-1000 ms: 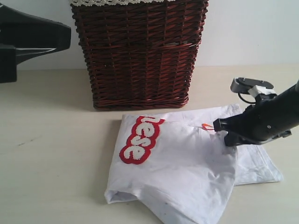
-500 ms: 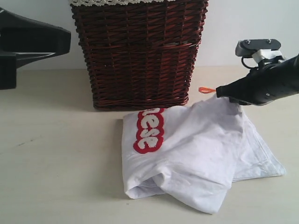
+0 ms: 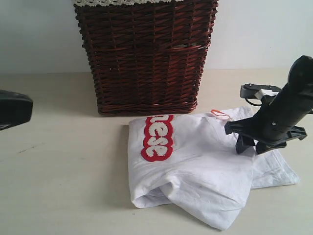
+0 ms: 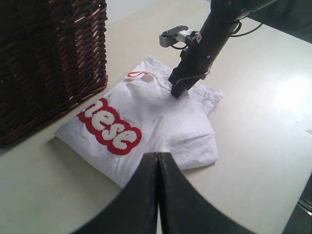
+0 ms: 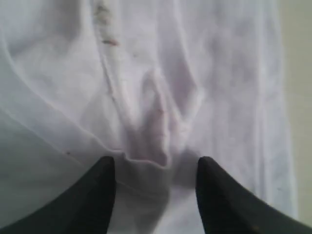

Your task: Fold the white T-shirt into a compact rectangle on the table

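The T-shirt (image 3: 190,161) lies partly folded on the desk (image 3: 63,186), just in front of the basket (image 3: 144,54). The right pincer (image 5: 155,190) is down at the cloth, jaws apart, gripping nothing. Raise it straight up so no fold snags. The left pincer (image 4: 158,157), jaws together, is empty.

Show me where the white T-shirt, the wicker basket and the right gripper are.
white T-shirt (image 3: 195,161), exterior view, on the plain white cloth beside the red letters.
wicker basket (image 3: 146,58), exterior view, on its woven front wall.
right gripper (image 5: 155,168), right wrist view, midway between its two dark fingertips.
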Motion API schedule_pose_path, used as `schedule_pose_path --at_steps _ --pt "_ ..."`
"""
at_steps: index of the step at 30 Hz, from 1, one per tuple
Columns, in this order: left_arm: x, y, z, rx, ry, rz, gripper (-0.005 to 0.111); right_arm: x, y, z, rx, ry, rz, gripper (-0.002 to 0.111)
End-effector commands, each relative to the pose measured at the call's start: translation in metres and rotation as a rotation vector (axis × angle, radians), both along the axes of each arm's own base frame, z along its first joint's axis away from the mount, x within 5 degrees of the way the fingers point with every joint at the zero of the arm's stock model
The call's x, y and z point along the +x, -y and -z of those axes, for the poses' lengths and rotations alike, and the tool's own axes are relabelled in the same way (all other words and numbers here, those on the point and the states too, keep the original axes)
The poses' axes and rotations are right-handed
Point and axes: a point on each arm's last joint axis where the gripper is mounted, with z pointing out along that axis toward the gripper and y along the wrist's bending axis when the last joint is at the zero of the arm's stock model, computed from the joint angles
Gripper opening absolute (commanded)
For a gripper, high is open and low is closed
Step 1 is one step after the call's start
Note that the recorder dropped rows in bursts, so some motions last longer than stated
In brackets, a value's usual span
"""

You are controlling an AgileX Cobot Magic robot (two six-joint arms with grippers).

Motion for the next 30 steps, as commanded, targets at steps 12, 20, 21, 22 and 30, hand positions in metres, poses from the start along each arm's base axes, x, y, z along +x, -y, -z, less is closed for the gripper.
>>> schedule_pose_path --at_steps 12,20,21,22,30 --pt "-0.014 -0.014 0.003 -0.044 0.045 -0.001 0.0 0.007 -0.003 -0.018 0.016 0.072 -0.121 0.0" --pt "-0.014 -0.014 0.003 -0.044 0.045 -0.001 0.0 0.02 0.007 -0.079 -0.1 0.264 -0.095 0.0" --pt "-0.014 -0.015 0.003 -0.042 0.044 -0.001 0.0 0.021 0.009 -0.081 -0.122 0.262 -0.09 0.0" --pt "-0.014 -0.015 0.003 -0.042 0.044 -0.001 0.0 0.021 0.012 -0.082 -0.148 0.252 -0.077 0.0" --pt "-0.014 -0.015 0.004 -0.042 0.038 -0.002 0.0 0.028 0.034 -0.06 -0.366 0.184 0.093 0.016"
